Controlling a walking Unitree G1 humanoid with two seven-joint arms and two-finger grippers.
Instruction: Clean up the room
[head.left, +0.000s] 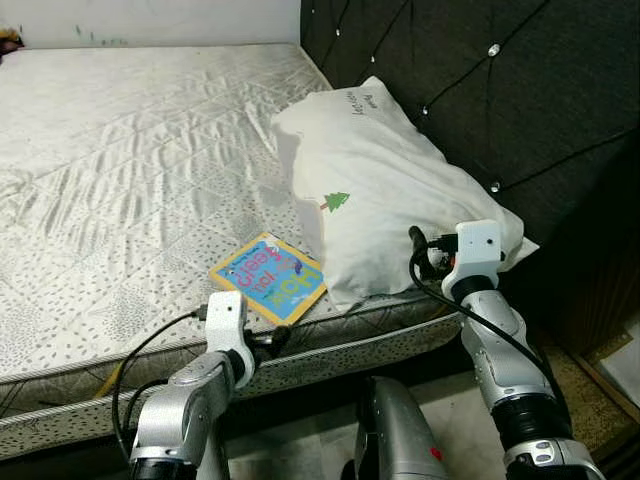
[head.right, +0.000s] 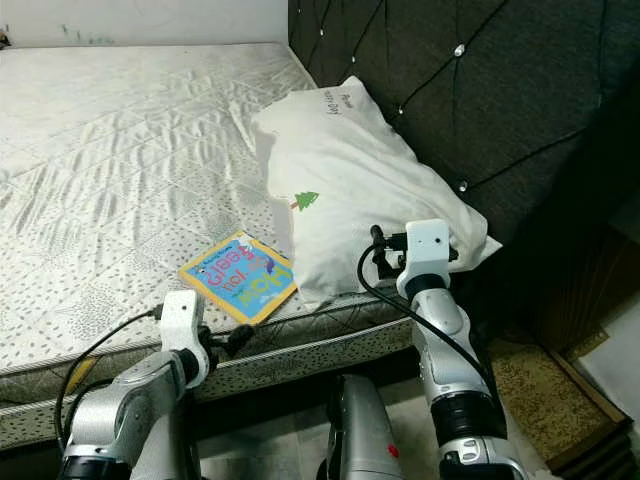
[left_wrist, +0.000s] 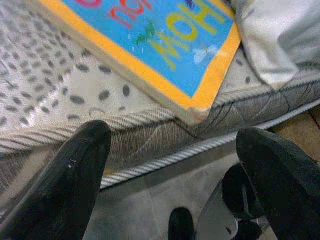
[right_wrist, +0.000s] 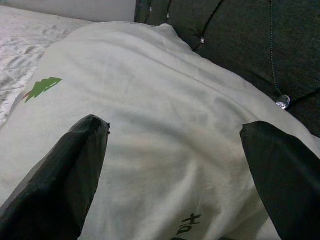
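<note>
Book (head.left: 268, 277) flat on mattress (head.left: 120, 180) near front edge, corner touching pillow (head.left: 385, 190). My L tool (left_wrist: 165, 150) wide open, holding nothing, just below book at mattress edge. My R tool (right_wrist: 170, 150) wide open, empty, over pillow by headboard (head.left: 500, 80).

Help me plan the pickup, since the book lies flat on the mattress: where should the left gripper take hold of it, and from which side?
Probably the near corner of the book, which reaches the mattress edge and seems to jut slightly past it in the left wrist view. The open left gripper sits just below and in front, so come in from the bed's front edge, one finger above and one beneath. The pillow crowds the right side.
</note>
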